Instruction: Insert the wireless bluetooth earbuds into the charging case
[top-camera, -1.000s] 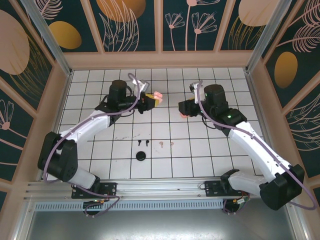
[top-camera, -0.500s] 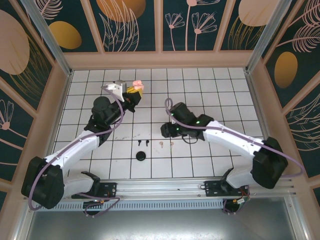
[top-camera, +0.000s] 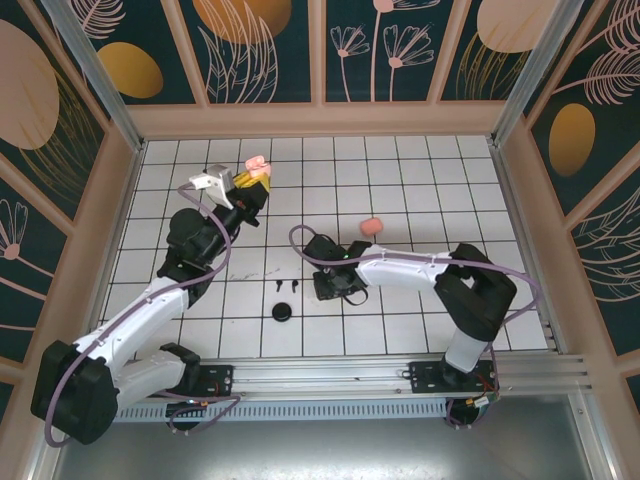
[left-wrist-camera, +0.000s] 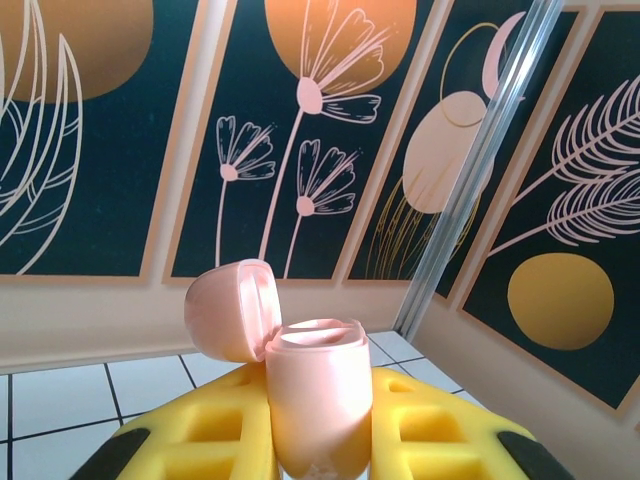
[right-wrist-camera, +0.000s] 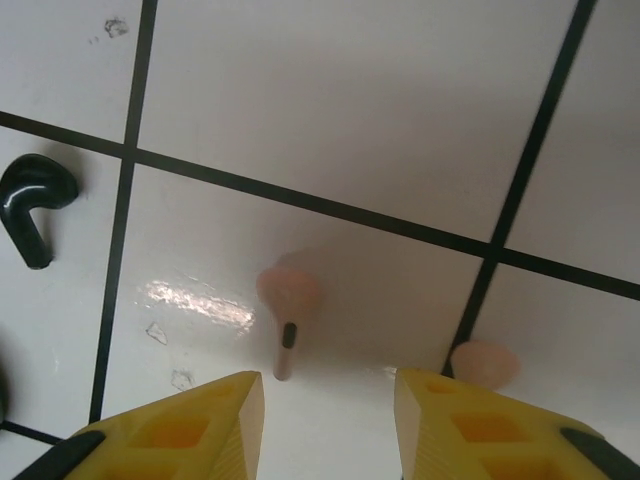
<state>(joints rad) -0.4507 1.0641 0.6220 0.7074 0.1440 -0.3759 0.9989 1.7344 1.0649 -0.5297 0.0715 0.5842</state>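
My left gripper (top-camera: 252, 178) is raised over the back left of the table, shut on a pale pink charging case (left-wrist-camera: 318, 395) that stands upright with its lid (left-wrist-camera: 228, 308) hinged open. My right gripper (right-wrist-camera: 328, 415) is low over the table's middle, tilted downward and open. A pale pink earbud (right-wrist-camera: 287, 297) lies just ahead of its left finger (right-wrist-camera: 195, 430), stem toward the jaws. A second pale pink earbud (right-wrist-camera: 484, 362) lies at the tip of the right finger. Two black earbuds (top-camera: 287, 286) lie to the left.
A round black case (top-camera: 283, 313) sits on the tiles in front of the black earbuds. A small coral-pink object (top-camera: 372, 226) lies on the table behind the right arm. Patterned walls close the table on three sides.
The right arm swung from the back right down to the pale pink earbuds, leaving the coral-pink object on the table. The left gripper carried the case further left and back.
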